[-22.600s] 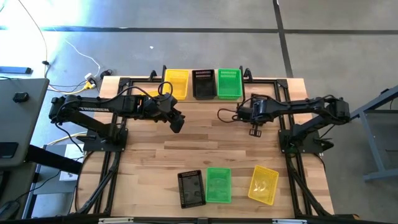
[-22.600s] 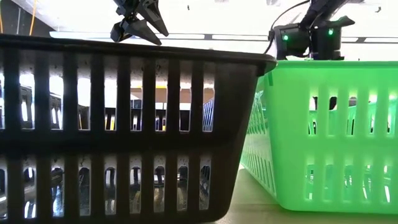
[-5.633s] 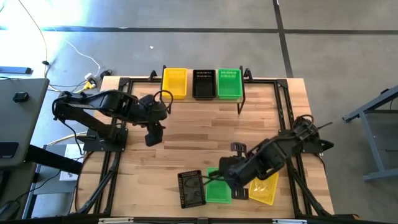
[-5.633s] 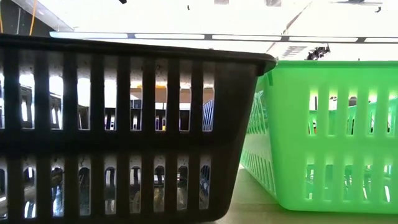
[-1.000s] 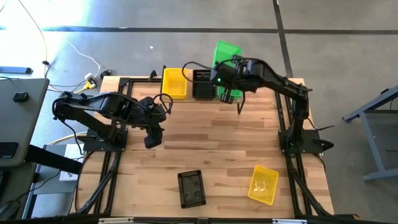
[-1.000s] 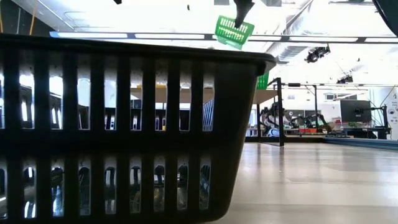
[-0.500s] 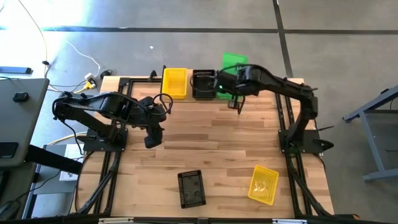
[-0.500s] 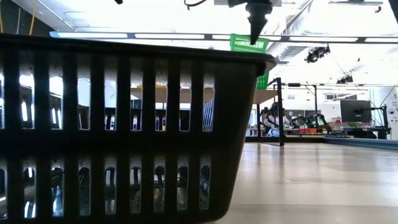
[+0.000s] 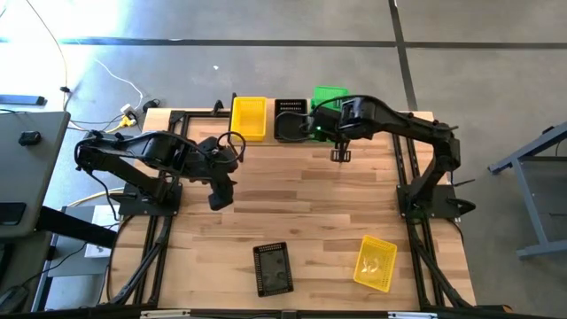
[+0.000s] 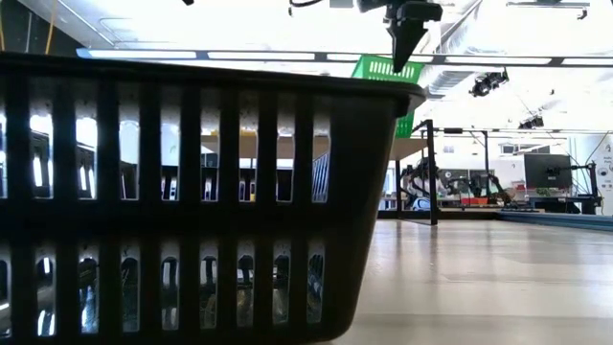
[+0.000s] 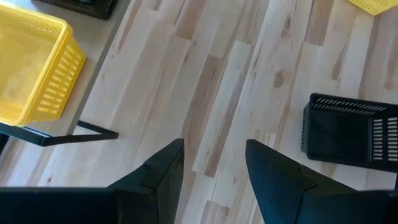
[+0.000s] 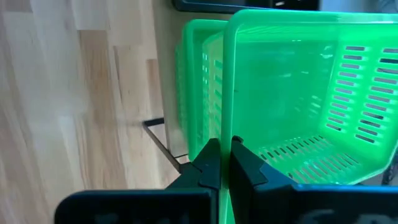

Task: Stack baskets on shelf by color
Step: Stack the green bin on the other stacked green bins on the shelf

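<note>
My right gripper (image 12: 225,155) is at the far edge, shut on a green basket (image 9: 330,95) that sits tilted over the green baskets (image 12: 194,93) on the shelf (image 9: 266,142). The low view shows this basket (image 10: 387,68) high up, under the gripper (image 10: 403,43). The shelf also carries yellow baskets (image 9: 249,117) and black ones (image 9: 290,119). One black basket (image 9: 272,268) and one yellow basket (image 9: 376,262) stand on their bottoms on the table near the near edge. My left gripper (image 9: 221,197) hangs open over bare wood at centre left (image 11: 214,146). My right gripper pinches the green basket's rim (image 12: 225,118) on one end wall, one finger (image 12: 207,163) outside the wall and the other (image 12: 246,165) inside. The fingers point down at it in the low view. The basket is tilted, partly inside the green basket below it.
The big wooden table (image 9: 292,213) is bare between the shelf and the two loose baskets. Black frame rails (image 9: 159,239) run along its left and right sides. In the low view the loose black basket (image 10: 192,192) fills the foreground.
My right gripper has carried the green basket up from the table near the near edge and over to the green stack on the shelf. The basket has tipped. My left arm has moved up and toward the table's left.
</note>
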`<act>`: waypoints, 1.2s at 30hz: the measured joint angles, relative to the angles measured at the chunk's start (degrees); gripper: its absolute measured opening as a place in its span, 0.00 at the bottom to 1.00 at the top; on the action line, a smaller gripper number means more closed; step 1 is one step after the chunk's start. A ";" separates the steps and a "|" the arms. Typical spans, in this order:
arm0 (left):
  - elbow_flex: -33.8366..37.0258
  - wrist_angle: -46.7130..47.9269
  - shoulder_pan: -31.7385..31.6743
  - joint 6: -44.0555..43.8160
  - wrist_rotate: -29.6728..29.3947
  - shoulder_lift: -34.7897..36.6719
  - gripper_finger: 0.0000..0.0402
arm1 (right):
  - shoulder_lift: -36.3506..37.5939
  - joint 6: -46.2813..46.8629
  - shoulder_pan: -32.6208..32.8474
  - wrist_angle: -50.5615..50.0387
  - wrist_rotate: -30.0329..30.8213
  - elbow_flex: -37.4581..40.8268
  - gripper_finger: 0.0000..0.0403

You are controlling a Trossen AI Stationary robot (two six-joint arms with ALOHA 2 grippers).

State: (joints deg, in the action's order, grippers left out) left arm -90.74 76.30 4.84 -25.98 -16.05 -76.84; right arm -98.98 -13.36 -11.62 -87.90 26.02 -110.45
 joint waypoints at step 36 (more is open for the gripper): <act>0.00 0.03 0.02 -2.78 0.44 -0.14 0.40 | -2.82 0.50 -3.92 1.16 -2.29 -0.04 0.28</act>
State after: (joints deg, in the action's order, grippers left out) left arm -90.74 76.32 4.86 -28.75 -15.62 -76.98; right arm -101.80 -12.86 -15.54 -86.74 23.73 -110.50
